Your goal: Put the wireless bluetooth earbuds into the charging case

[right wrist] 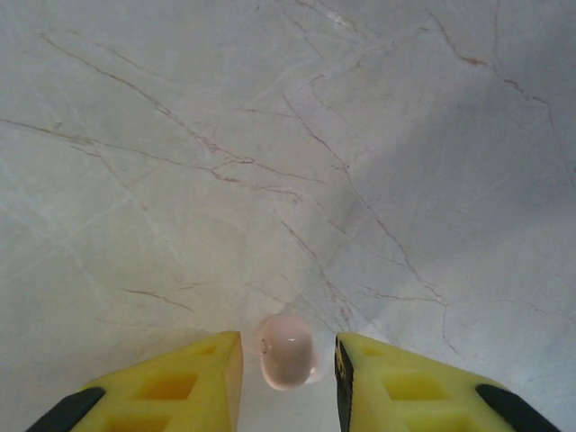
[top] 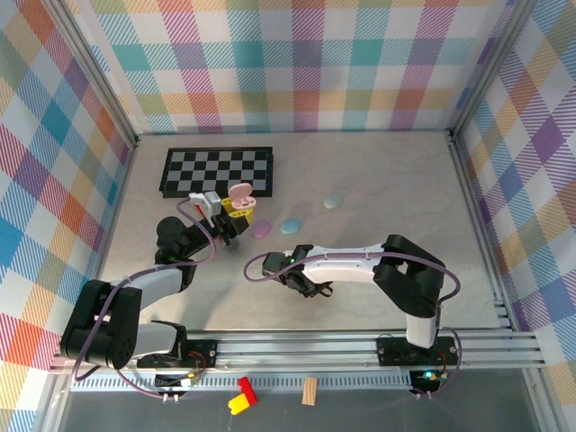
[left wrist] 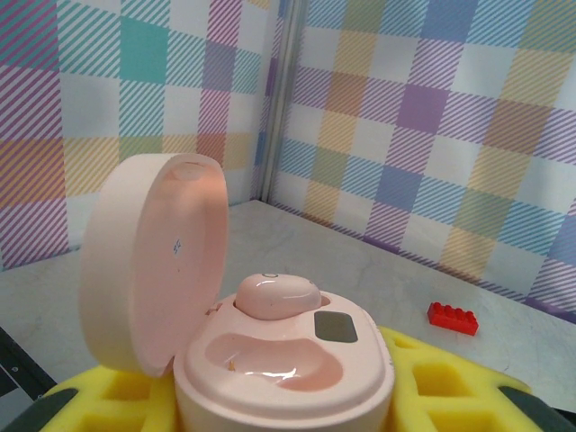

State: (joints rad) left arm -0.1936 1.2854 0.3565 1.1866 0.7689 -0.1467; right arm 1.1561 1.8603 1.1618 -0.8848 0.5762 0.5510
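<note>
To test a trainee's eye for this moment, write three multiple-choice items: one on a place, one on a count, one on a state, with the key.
1. The loose pink earbud lies: A. in the pink case; B. on the table between the fingers of the right gripper; C. on the lid.
2. Earbuds seated in the case: A. none; B. two; C. one.
3. The lid is: A. open; B. shut; C. off.
Key: B, it rests on marble between the yellow fingers; C, one seated earbud, one empty well; A, the lid stands hinged up.
</note>
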